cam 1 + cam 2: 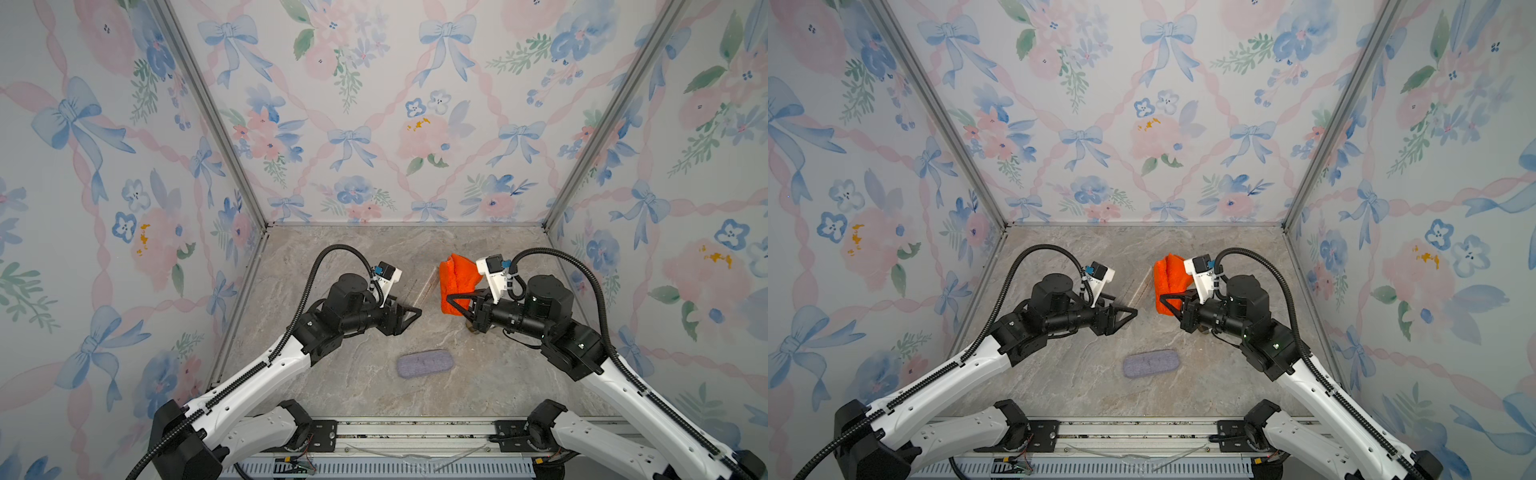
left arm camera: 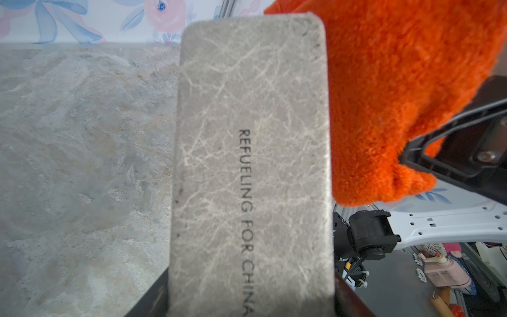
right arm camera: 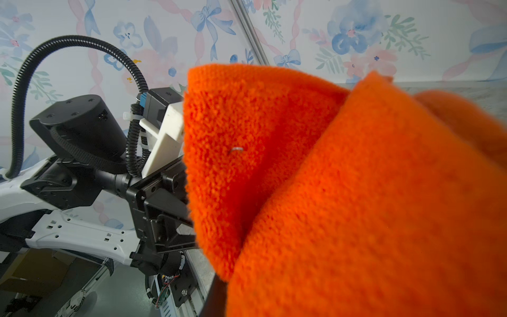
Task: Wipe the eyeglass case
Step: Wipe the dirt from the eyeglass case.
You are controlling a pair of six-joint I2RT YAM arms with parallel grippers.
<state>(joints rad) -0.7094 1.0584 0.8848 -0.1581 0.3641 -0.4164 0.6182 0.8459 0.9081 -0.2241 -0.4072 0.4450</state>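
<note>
In both top views the left gripper is clamped on the eyeglass case, which sticks straight out beyond its fingertips, off the table. The case's marbled face almost vanishes against the marbled top, so we make out only its two long edges. The right gripper faces it, pinched shut on the orange cloth. The cloth stands just beside the case's far end, on the side turned to the right gripper. A bluish-grey oblong pad lies apart, back toward both arms' bases.

In the left wrist view the case runs lengthwise away from the holding jaws. It is grey with pale crackle veins, rounded corners, a few dark specks near the edges, and black lettering along its length. The cloth crowds one long edge and the far corner. We cannot tell whether it presses on the case or only sits behind it. One of the right gripper's fingers bites the cloth's lower fold.

In the right wrist view the cloth fills the right of the frame and hides the case.

We judge that the right arm does the wiping: the cloth has to come over the broad face and run along that long axis, toward the left gripper.
</note>
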